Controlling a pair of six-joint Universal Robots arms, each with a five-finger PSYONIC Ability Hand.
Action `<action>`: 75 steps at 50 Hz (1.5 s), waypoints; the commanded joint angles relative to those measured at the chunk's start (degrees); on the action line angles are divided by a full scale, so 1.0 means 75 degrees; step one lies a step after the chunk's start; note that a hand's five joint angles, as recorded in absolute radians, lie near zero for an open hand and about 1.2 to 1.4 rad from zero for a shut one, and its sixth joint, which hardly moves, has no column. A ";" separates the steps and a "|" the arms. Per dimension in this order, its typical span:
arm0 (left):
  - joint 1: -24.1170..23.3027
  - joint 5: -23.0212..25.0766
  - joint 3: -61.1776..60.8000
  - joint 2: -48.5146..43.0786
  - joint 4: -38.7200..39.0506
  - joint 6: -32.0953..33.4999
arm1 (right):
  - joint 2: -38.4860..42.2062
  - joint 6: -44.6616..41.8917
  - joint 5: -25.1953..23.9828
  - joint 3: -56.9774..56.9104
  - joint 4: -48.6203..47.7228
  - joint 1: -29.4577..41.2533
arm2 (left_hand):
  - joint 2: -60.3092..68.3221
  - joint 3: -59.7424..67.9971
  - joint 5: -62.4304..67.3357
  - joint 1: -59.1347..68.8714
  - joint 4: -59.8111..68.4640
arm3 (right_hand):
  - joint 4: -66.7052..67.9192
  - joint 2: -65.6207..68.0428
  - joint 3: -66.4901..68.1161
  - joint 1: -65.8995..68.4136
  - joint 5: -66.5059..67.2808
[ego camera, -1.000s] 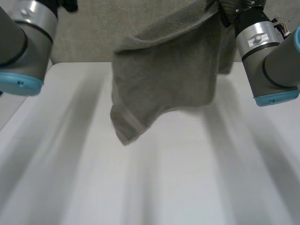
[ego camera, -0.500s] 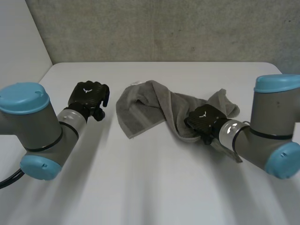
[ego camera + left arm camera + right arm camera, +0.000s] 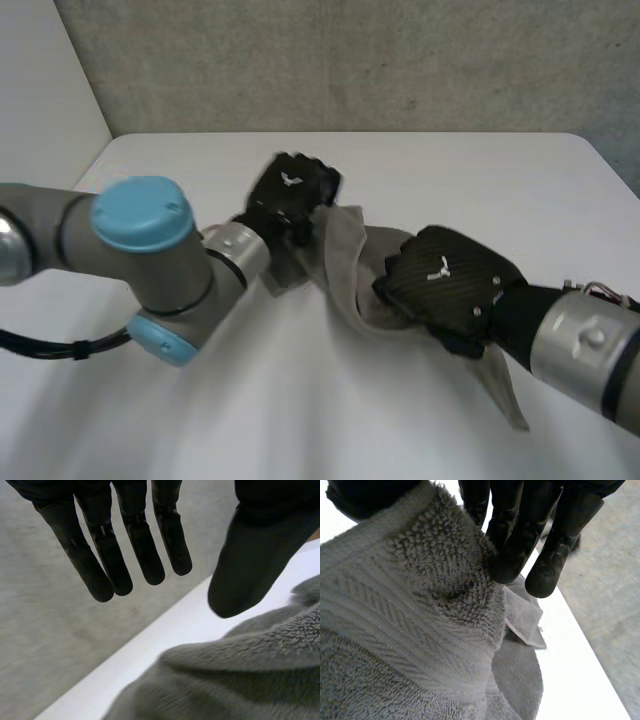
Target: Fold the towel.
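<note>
Near the middle of the white surface (image 3: 150, 400) the grey towel (image 3: 345, 262) lies bunched into a crumpled ridge, with one tail trailing off toward 5 o'clock beneath the right arm. At the ridge's 11 o'clock end is the left hand (image 3: 292, 188), back upward, its arm reaching in from 9 o'clock. It sits right against the cloth, and I cannot tell whether it touches. Seen from its own wrist, the fingers (image 3: 102, 555) are straight and a little apart, the thumb (image 3: 250, 565) held wide of them, with nothing between. The towel lies under the palm, and past the fingertips run the surface's edge and a grey floor (image 3: 45, 645). At the ridge's 4 o'clock end the right hand (image 3: 445, 285) holds the cloth up off the surface. Its wrist view shows its fingers (image 3: 520, 545) curled onto a raised fold that carries the woven hem band, pinching it against the thumb (image 3: 360, 500).
</note>
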 commanded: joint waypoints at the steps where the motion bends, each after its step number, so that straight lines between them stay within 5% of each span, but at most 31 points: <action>1: -0.0412 0.0852 0.0356 -0.0866 -0.0007 0.0046 | -0.0283 -0.0105 -0.0253 0.0358 0.0443 -0.0025 | -0.1101 -0.1101 -0.2397 -0.1125 -0.1150 | 0.0427 0.0853 0.0401 0.0613 0.0510; 18: -0.0436 0.1346 0.0404 -0.1582 -0.0147 0.1826 | -0.0249 -0.0117 -0.0288 0.0418 0.0326 -0.0611 | -0.1707 -0.1706 -0.3002 -0.1730 -0.1755 | 0.0427 0.0853 0.0401 0.0613 0.0510; 31: -0.0003 0.1392 0.0650 -0.1126 -0.0884 0.1909 | -0.0002 -0.0164 -0.0252 0.0441 0.0056 -0.0623 | -0.1885 -0.1884 -0.3180 -0.1909 -0.1933 | 0.0427 0.0853 0.0401 0.0613 0.0510; 40: 0.0021 0.2633 0.0978 -0.1219 -0.2021 0.2072 | 0.0115 -0.0164 -0.0264 0.0500 0.0044 -0.0600 | -0.2088 -0.2088 -0.3384 -0.2112 -0.2136 | 0.0427 0.0853 0.0401 0.0613 0.0510; 61: 0.0021 0.2705 0.1130 -0.1828 -0.2550 0.3644 | 0.0513 -0.0304 -0.0217 0.0535 0.0009 -0.0600 | -0.2021 -0.2020 -0.3316 -0.2045 -0.2069 | 0.0427 0.0853 0.0401 0.0613 0.0510; 66: 0.0033 0.2682 0.1224 -0.1840 -0.2702 0.3796 | 0.0513 -0.0339 -0.0206 0.0511 -0.0190 -0.0658 | -0.0518 -0.0518 -0.1814 -0.0542 -0.0567 | 0.0427 0.0853 0.0401 0.0613 0.0510; 68: 0.0103 0.2472 0.1248 -0.1805 -0.2702 0.3831 | 0.0513 -0.0304 -0.0194 0.0511 -0.0307 -0.0670 | 0.2695 0.2696 0.1400 0.2672 0.2647 | 0.0427 0.0853 0.0401 0.0613 0.0510; 70: 0.0127 0.2204 0.1248 -0.1782 -0.2679 0.3831 | 0.0513 -0.0281 -0.0194 0.0500 -0.0330 -0.0681 | 0.3641 0.3642 0.2346 0.3617 0.3593 | 0.0427 0.0853 0.0401 0.0613 0.0510; 75: 0.0208 0.1196 0.1306 -0.1595 -0.2341 0.3750 | 0.0548 -0.0222 -0.0136 0.0383 -0.0482 -0.0670 | 0.3650 0.3651 0.2355 0.3627 0.3602 | 0.0427 0.0853 0.0401 0.0613 0.0510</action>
